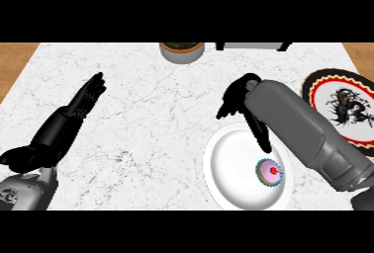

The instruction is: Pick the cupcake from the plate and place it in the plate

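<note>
A small cupcake [269,172] with pink icing, a red cherry and a teal wrapper stands on the white plate [234,168] at the lower right. My right hand [240,101] hovers above the plate's far rim, fingers relaxed and pointing down, with one finger reaching toward the cupcake but apart from it. It holds nothing. A patterned plate [321,94] with a red, black and white design lies at the right edge, partly behind my right forearm. My left hand [76,111] rests open on the left of the counter, fingers straight and pointing away.
A grey pot with a plant [182,51] stands at the counter's far edge, middle. Beside it is a dark and white object [252,46], cut off by the view. Wooden floor shows past both counter corners.
</note>
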